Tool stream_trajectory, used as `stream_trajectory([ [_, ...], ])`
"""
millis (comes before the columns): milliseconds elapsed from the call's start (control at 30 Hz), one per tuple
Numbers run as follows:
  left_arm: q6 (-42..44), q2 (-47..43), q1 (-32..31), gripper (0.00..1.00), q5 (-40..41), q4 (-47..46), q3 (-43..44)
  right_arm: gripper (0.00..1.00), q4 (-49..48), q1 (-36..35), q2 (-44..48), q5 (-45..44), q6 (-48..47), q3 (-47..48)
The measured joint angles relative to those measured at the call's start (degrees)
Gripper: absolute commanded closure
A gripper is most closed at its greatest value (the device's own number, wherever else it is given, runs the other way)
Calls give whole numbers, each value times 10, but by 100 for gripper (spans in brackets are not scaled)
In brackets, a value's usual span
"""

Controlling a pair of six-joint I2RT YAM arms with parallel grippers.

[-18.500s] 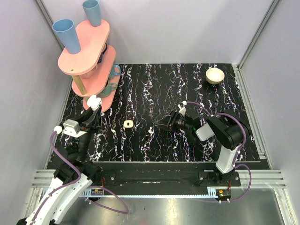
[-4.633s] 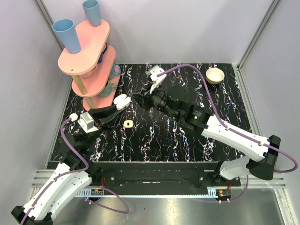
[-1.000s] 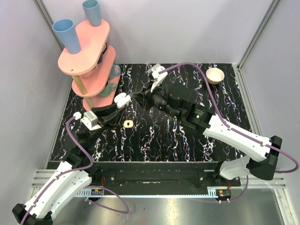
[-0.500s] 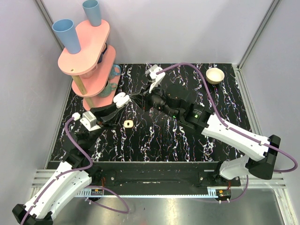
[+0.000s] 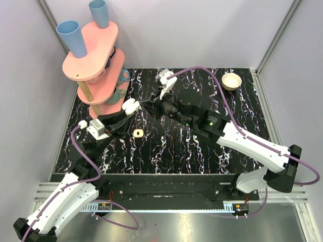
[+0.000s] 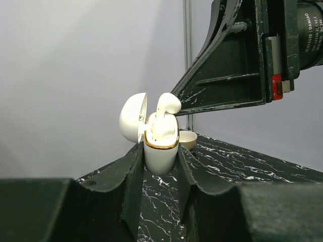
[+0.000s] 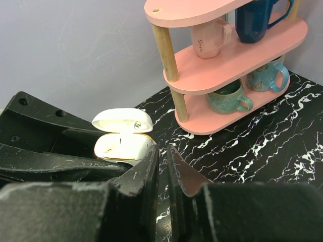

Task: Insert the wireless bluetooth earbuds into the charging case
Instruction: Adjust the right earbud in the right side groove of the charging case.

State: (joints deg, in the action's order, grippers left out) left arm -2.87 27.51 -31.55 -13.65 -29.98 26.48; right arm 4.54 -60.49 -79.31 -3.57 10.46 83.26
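Observation:
My left gripper point(image 5: 127, 110) is shut on the white charging case point(image 5: 130, 106) and holds it above the table with the lid open. In the left wrist view the case point(image 6: 160, 146) stands upright between my fingers, with a gold rim and its lid point(image 6: 132, 119) swung left. One white earbud point(image 6: 169, 104) stands in the case, its head above the rim, at the tip of the right gripper's finger point(image 6: 232, 75). My right gripper point(image 7: 162, 150) sits just right of the case point(image 7: 122, 144), jaws nearly together with nothing seen between them. A second earbud is not made out.
A cream rounded-square piece with a dark centre point(image 5: 137, 132) lies on the black marbled table point(image 5: 202, 161). A pink three-tier rack point(image 5: 96, 60) with mugs and blue cups stands at the back left. A small cream bowl point(image 5: 231, 81) sits at the back right.
My right gripper has barely moved, still close to the open case. My left gripper has kept hold of the case and barely moved.

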Motion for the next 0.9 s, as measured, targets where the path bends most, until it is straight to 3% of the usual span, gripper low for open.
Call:
stream_trajectory([
  [267,3,9,0,100,1,4,0,81,40,-2,-18,-15,-22,29],
  [900,16,42,0,100,10,59,22,79,167,-36,-109,-153,-101,152],
])
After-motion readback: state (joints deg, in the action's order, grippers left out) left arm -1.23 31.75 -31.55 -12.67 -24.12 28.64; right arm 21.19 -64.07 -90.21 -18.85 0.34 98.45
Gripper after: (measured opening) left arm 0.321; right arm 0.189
